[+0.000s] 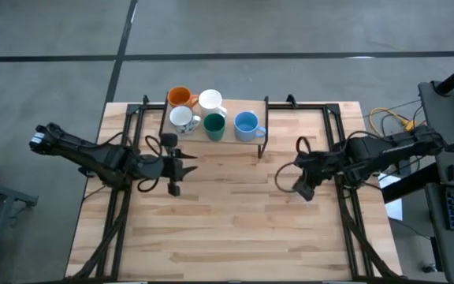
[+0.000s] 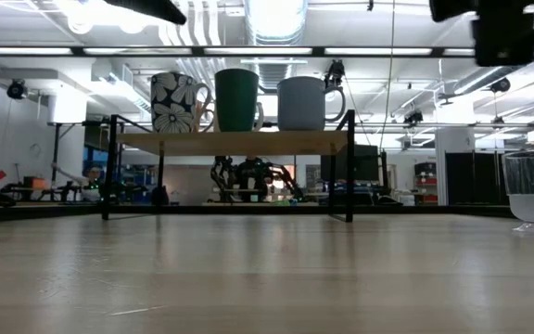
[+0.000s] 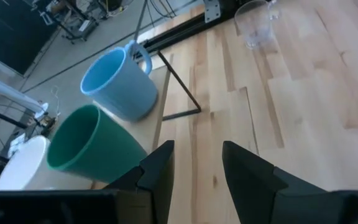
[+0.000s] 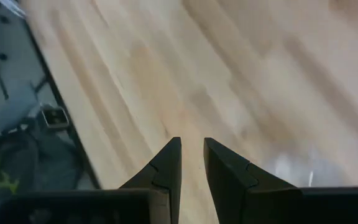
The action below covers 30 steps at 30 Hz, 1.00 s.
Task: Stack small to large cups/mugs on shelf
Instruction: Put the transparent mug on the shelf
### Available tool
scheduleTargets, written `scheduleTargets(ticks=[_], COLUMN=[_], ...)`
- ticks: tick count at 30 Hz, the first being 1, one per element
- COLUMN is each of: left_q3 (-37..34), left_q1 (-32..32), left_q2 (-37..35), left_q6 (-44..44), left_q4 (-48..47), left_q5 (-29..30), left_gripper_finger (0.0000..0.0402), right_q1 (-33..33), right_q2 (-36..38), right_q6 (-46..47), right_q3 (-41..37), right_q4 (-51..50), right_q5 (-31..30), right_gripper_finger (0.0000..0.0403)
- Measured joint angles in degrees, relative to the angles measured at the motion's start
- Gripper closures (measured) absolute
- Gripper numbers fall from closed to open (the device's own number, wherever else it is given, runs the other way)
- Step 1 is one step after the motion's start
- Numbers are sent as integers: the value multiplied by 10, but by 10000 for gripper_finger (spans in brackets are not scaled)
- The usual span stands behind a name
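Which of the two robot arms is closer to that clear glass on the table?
The right. Its gripper is over the clear glass, at the table's right. The left gripper is well away, left of the glass, just in front of the shelf holding the mugs.

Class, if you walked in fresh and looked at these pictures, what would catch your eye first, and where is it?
A cluster of mugs on the shelf at the table's far edge: orange mug, plain white mug, dark green cup, light blue mug. A clear glass stands alone on the tabletop, near the right end effector.

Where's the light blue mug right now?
In the high view, the light blue mug stands at the shelf's right end, beside the dark green cup.
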State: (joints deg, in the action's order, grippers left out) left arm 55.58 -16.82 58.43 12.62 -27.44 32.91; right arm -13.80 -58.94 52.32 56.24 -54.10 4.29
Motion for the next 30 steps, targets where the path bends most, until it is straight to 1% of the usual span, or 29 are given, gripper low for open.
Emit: scheduleTargets(ticks=[6,10,14,19,21,24,30], left_q3=[-31,-36,-37,-43,-48,-57,-61], left_q1=[0,0,0,-1,-1,-3,-20], left_q2=[-24,-31,-31,-31,-31,-31,-32], left_q6=[-8,-12,-19,-28,-39,-56,-64], left_q4=[0,0,0,0,0,-1,-1], left_q5=[0,-1,-1,-2,-2,-3,-4], left_gripper_finger=[279,279,279,279,279,279,279], right_q1=[-55,-93,-122,-122,-118,-111,-93], right_q2=[-58,-95,-137,-172,-179,-181,-176], right_q6=[137,219,254,272,268,265,261], right_q3=[51,74,94,115,124,126,89], right_q4=[-118,-156,-160,-165,-164,-165,-164], right_q5=[21,21,13,5,5,4,6], right_gripper_finger=[340,340,339,337,328,303,231])
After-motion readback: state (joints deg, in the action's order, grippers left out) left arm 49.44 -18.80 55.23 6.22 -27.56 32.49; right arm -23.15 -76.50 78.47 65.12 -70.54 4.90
